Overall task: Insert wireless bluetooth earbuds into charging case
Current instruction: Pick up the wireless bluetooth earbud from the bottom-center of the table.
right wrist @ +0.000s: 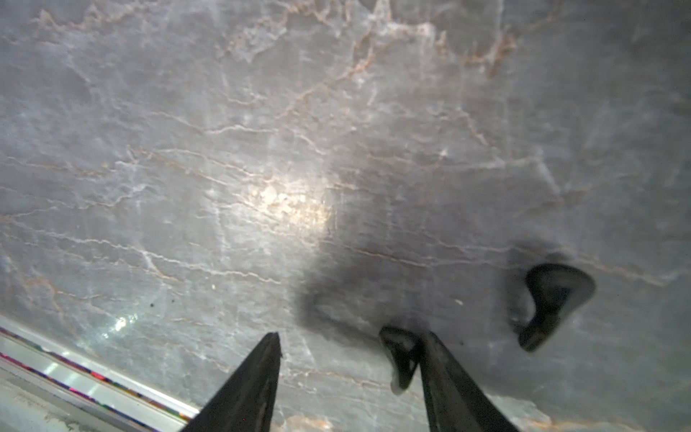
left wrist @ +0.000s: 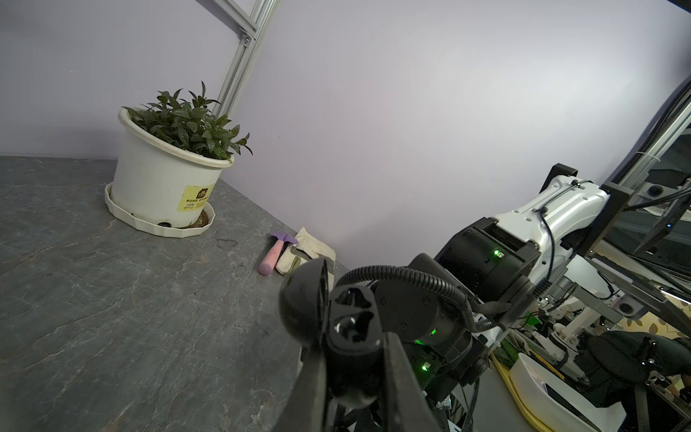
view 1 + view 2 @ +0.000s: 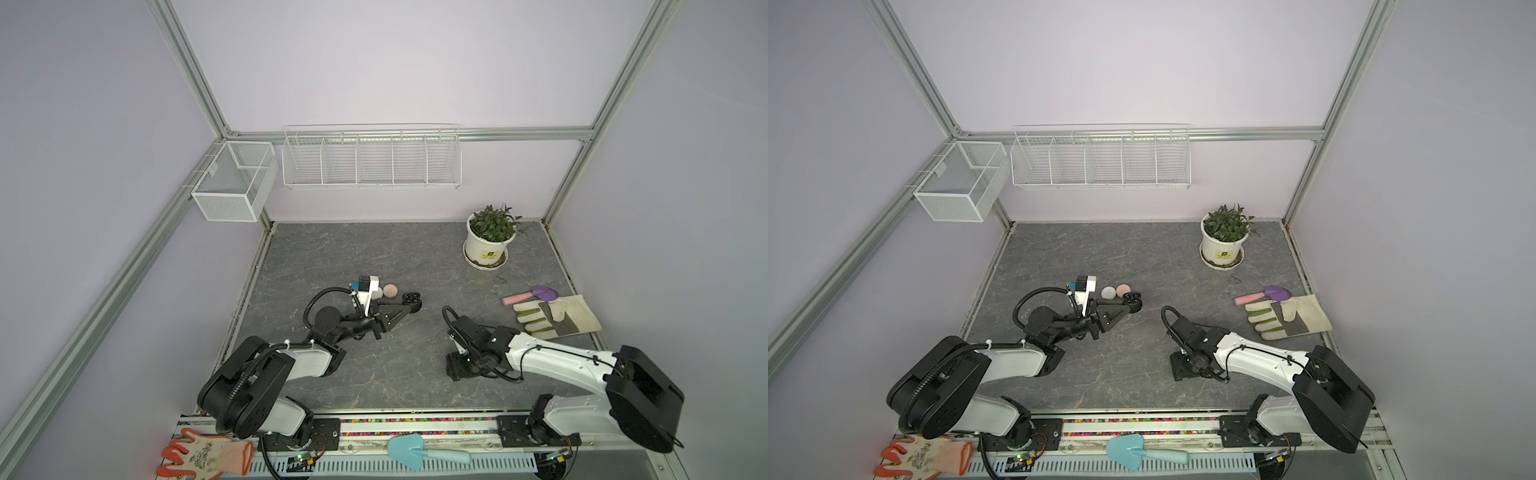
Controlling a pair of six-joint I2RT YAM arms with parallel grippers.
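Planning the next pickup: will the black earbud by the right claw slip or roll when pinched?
The black earbud looks glossy and curved, so it may squirt from the right claw. Tiny, probably light; a nudge could skid it across the table.

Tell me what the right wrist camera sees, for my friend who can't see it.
The right pincer hangs open over a grey marbled table. One black earbud lies right beside one of its fingers; another black earbud lies farther off.

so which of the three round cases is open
The black case, gripped in the left tool, lid up with two wells showing. The grey case and pink case beside it look shut.
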